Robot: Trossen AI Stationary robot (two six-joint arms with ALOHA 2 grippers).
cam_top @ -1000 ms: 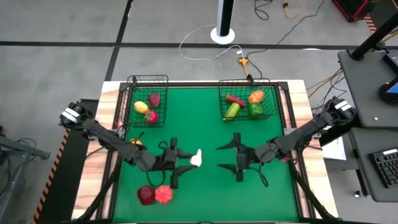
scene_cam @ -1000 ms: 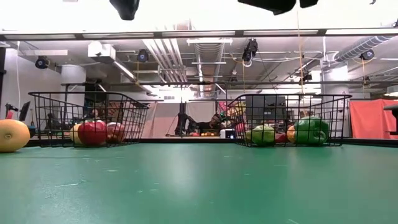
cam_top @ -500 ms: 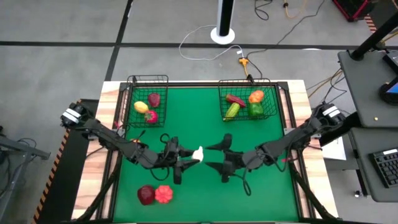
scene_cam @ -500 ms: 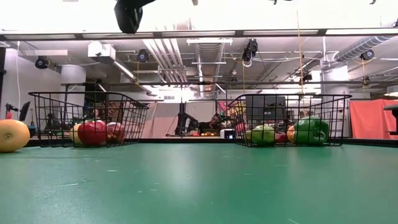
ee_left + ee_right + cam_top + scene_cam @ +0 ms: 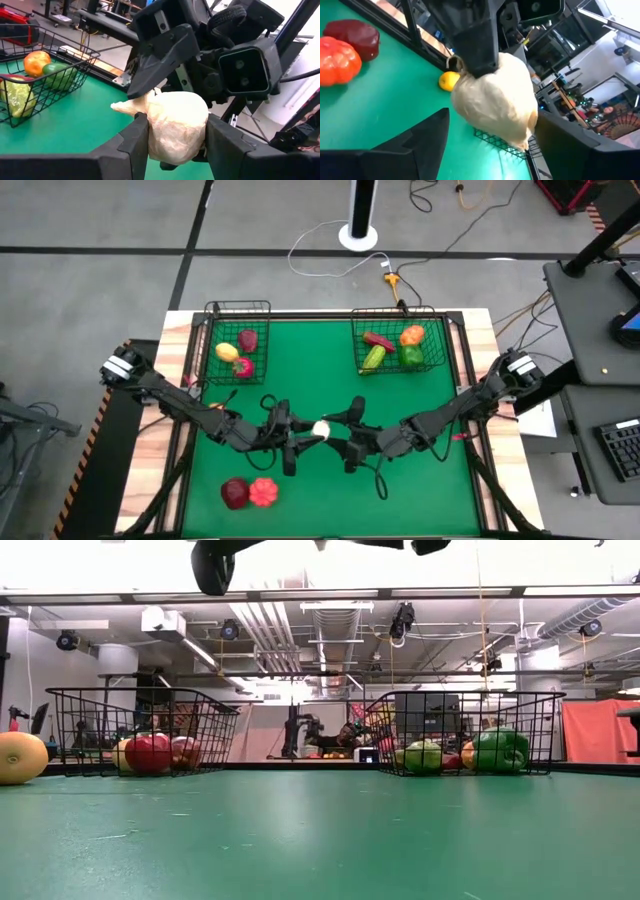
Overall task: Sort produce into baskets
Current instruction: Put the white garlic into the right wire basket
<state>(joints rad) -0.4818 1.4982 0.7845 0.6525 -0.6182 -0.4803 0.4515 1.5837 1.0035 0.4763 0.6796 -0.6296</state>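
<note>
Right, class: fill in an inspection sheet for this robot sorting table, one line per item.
Surface: green mat, wooden edges.
Job's things: left basket holds three pieces, right basket four; white piece held mid-table; maroon piece and red piece loose near front.
Clutter: nothing seen.
Grippers: left gripper shut on white piece; right gripper open around it.
Cables: white and orange leads on floor.
Surroundings: desk with keyboard.

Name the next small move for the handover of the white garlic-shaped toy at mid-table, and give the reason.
Probably the right gripper should close on the white garlic-shaped toy. The left gripper is shut on it, while the right one's dark fingers stand open on both sides of it, not yet touching. The left should let go only after that.
</note>
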